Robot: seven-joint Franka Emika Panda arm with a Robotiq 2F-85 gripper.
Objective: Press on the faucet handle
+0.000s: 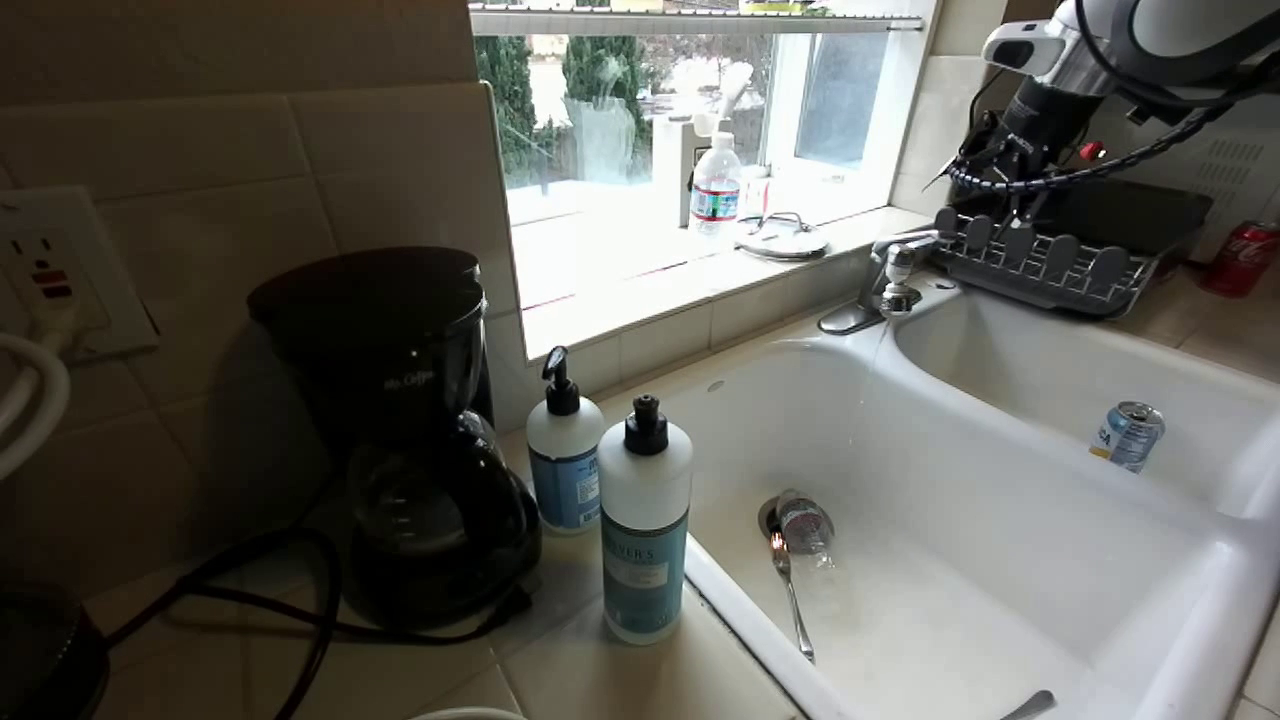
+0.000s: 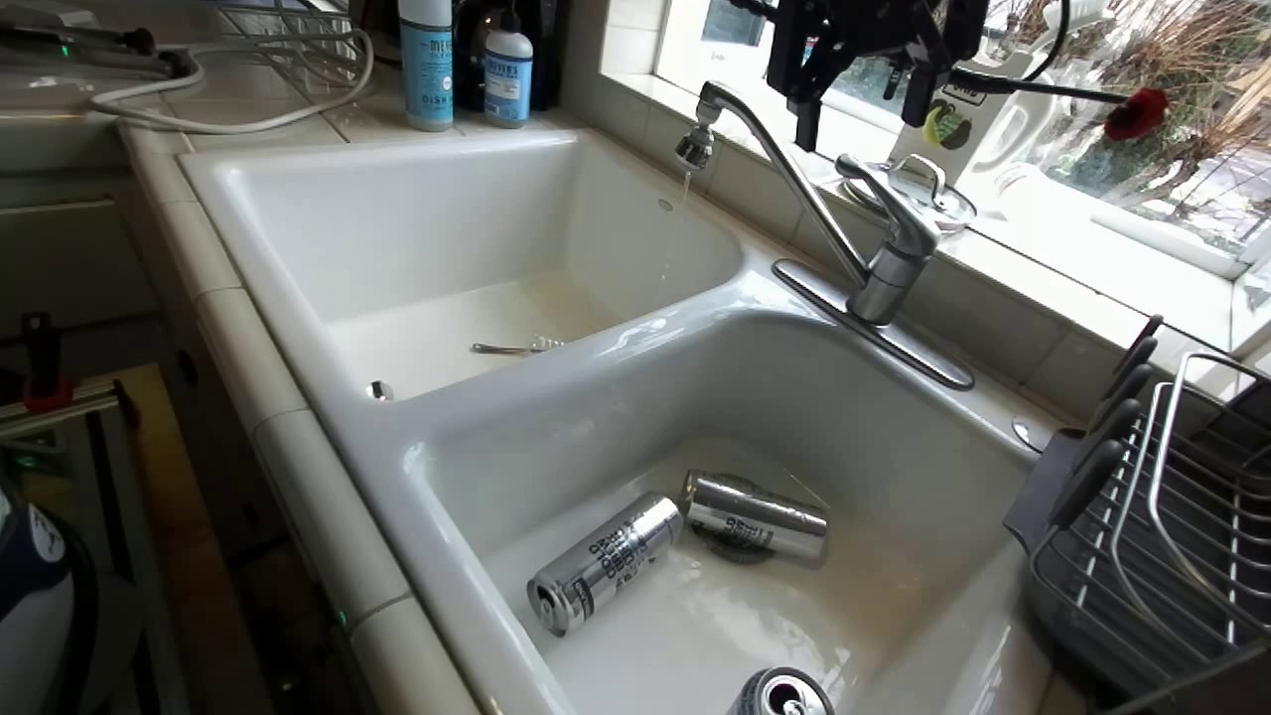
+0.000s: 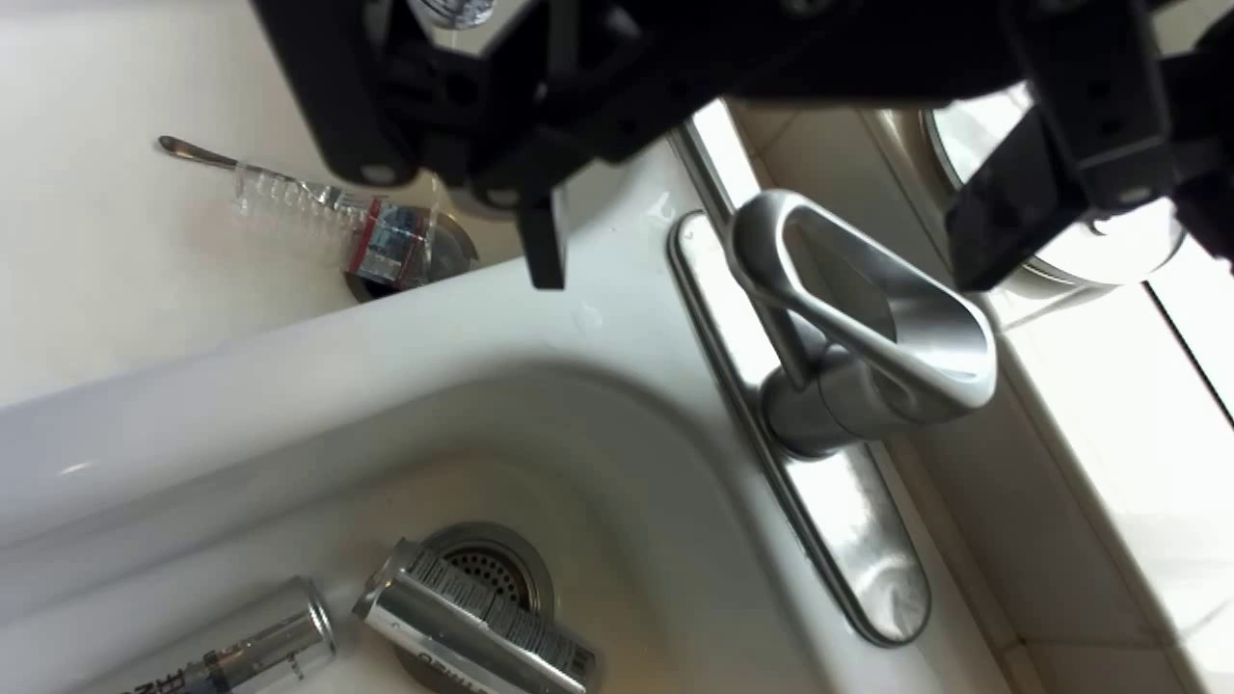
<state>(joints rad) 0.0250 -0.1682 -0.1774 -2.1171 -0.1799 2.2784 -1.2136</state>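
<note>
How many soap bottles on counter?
2: blue-labelled white plastic pump bottle beside the black coffee maker; taller, teal-labelled white plastic bottle next to it. Others may be hidden.

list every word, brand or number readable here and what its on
"Mr. Coffee": black plastic coffee maker
"Coca-Cola": red metal can
"MEYER'S": tall white plastic bottle with teal label
"DISH": that bottle too
Too small or blurred: black-printed silver metal cans, blue-labelled white pump bottle, blue-and-white metal can, red-labelled clear plastic bottles
</note>
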